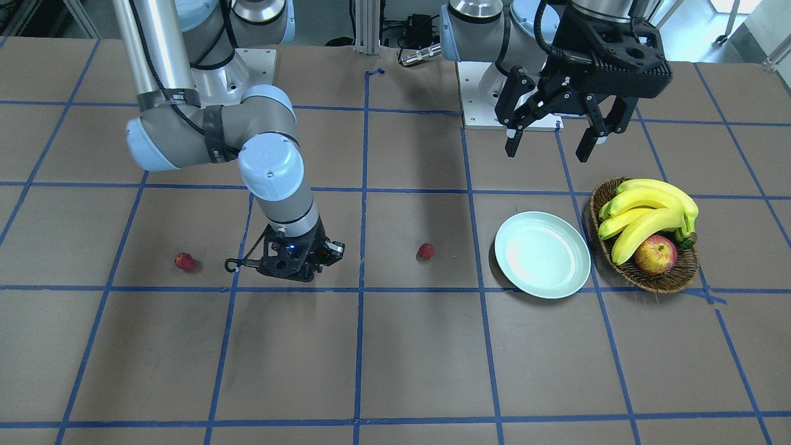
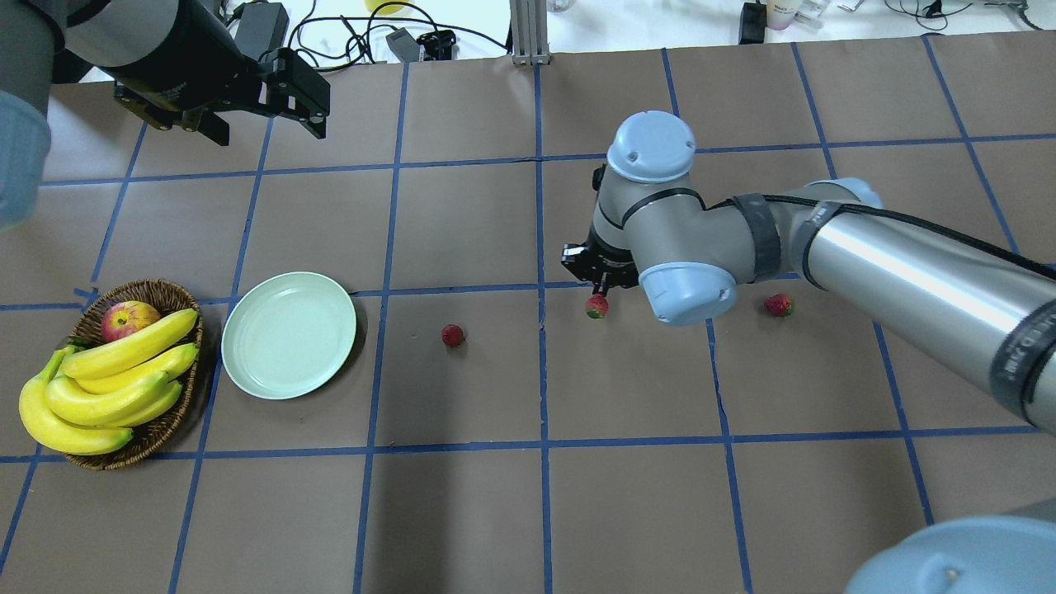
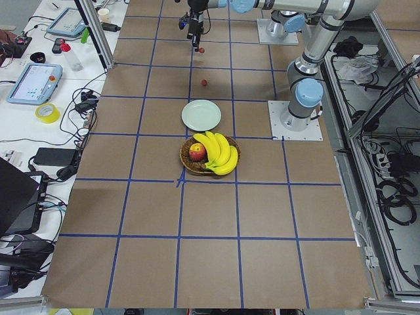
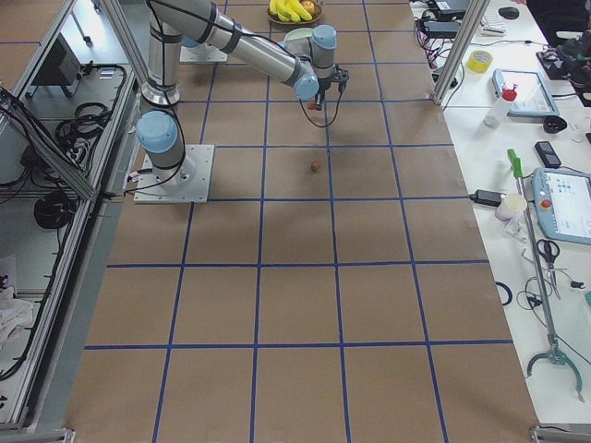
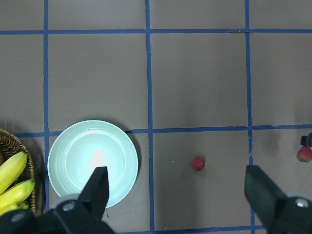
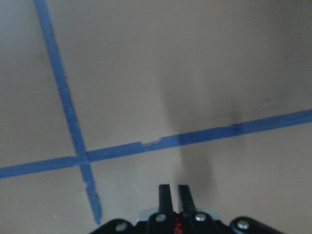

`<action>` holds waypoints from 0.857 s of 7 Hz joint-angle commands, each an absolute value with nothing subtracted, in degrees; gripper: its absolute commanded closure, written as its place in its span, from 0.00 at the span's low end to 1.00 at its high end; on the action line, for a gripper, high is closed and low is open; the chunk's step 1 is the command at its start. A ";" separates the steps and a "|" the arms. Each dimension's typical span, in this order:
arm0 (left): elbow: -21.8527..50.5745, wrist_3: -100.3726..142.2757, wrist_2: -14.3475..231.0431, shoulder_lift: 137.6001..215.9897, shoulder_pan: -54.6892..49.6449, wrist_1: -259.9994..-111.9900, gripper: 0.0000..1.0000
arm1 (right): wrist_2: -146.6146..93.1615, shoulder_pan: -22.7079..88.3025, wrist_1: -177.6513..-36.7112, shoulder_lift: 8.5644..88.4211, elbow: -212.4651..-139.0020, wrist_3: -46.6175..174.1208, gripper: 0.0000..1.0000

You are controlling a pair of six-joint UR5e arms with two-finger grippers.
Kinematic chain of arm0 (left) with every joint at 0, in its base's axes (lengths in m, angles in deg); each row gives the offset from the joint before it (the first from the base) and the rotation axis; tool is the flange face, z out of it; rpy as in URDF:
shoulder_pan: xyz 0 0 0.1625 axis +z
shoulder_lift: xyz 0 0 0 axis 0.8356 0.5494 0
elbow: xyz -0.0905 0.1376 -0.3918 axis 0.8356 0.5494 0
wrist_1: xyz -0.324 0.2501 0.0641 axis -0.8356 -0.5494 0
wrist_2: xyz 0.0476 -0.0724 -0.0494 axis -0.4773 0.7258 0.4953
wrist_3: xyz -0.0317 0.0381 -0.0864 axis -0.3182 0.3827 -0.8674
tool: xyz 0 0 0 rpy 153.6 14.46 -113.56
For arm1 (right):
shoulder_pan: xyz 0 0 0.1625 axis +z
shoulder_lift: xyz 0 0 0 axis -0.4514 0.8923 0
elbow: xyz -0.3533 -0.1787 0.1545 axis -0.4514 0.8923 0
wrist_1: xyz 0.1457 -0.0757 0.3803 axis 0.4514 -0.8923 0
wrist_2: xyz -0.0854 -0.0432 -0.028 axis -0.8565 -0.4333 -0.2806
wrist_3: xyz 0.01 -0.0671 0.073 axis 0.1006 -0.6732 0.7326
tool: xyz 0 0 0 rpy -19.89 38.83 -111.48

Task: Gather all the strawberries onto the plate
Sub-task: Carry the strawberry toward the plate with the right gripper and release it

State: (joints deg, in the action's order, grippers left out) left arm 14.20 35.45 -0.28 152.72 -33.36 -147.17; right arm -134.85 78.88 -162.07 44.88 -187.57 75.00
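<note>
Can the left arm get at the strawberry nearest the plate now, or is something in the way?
Probably yes: the left gripper hangs open, that strawberry lies alone beside the plate, and the right arm is holding another berry low, clear of the path.

One camera sits across the counter (image 1: 395, 371), facing the robot's base (image 1: 476, 93) and looking steeply down. Another looks forward and down from behind that base; both take in the plate (image 1: 542, 254) and basket (image 1: 655, 285), mirrored. Two distant ones stand high at either end, looking along the counter. The left wrist camera hangs high over the plate; the right wrist's sits close to the surface.
</note>
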 commanded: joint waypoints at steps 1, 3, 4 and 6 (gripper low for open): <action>14.53 35.51 -0.37 152.63 -33.15 -147.23 0.00 | -132.21 85.12 -162.09 38.57 -179.72 82.03 1.00; 14.53 35.51 -0.29 152.63 -33.15 -147.23 0.00 | -132.02 88.03 -162.09 34.86 -175.65 84.51 0.85; 14.53 35.51 -0.37 152.63 -33.15 -147.23 0.00 | -132.10 88.21 -162.18 34.85 -175.81 84.43 0.23; 14.53 35.51 -0.37 152.63 -33.15 -147.23 0.00 | -134.02 88.13 -161.22 36.33 -176.34 79.46 0.00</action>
